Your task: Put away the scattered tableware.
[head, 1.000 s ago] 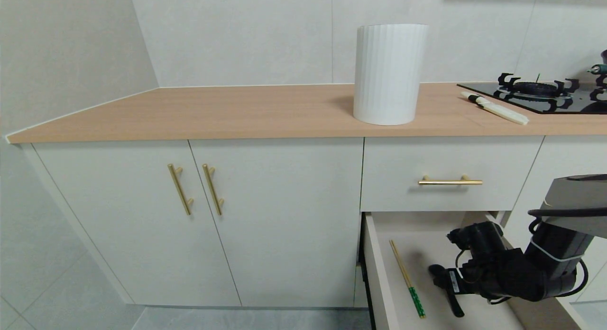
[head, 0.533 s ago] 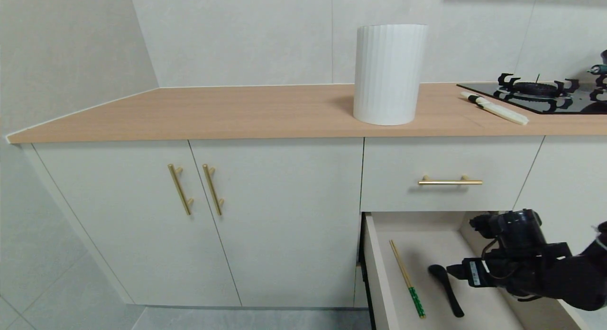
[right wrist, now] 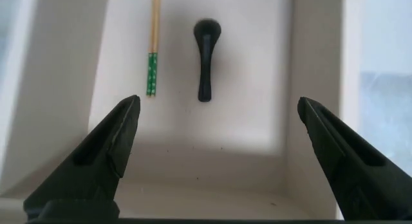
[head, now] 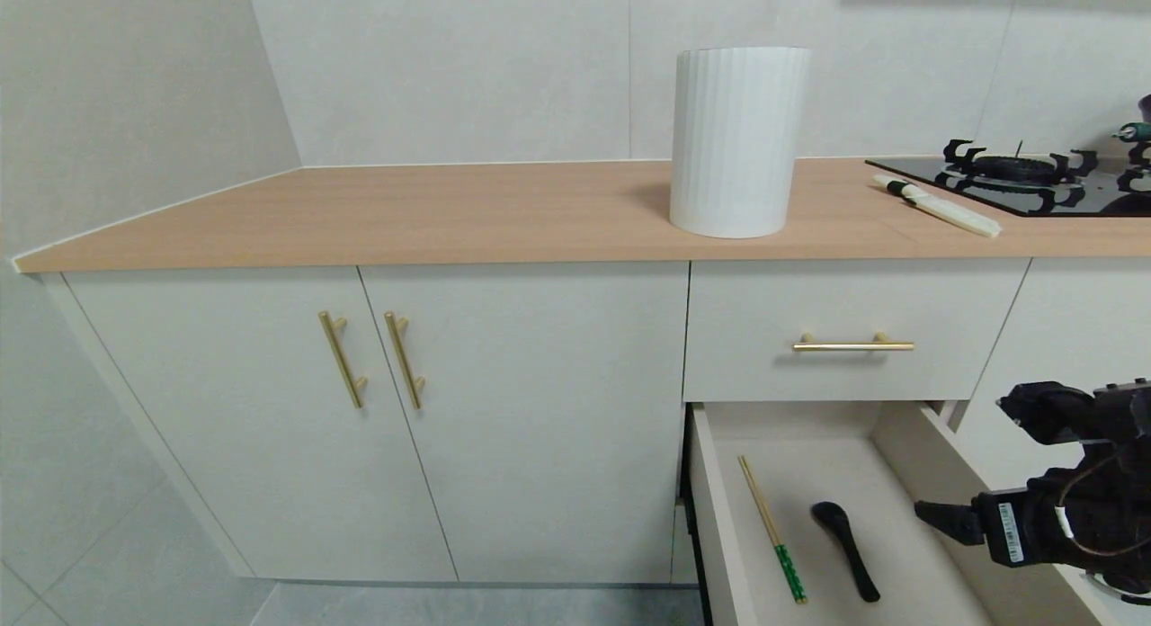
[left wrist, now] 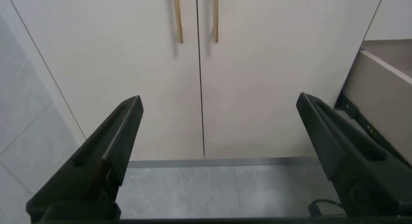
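An open drawer (head: pixel 712 509) sits low on the right under the counter. Inside lie a pair of wooden chopsticks with green ends (head: pixel 771 529) and a black spoon (head: pixel 845 538), side by side and apart. My right gripper (head: pixel 940 521) hangs open over the drawer's right wall, to the right of the spoon and holding nothing. The right wrist view looks down on the chopsticks (right wrist: pixel 153 50) and spoon (right wrist: pixel 205 56) beyond the open right gripper (right wrist: pixel 217 103). My left gripper (left wrist: pixel 219 102) is open and empty, facing the cabinet doors (left wrist: pixel 257 76) low near the floor.
A tall white ribbed canister (head: pixel 737 140) stands on the wooden countertop (head: pixel 450 212). A cream utensil with a black band (head: pixel 940 206) lies beside the black gas hob (head: pixel 1016 172). A shut drawer with a gold handle (head: pixel 852 344) is above the open one.
My right gripper has drawn back to the right, from over the spoon to the drawer's right side. The spoon and chopsticks stay lying in the drawer.
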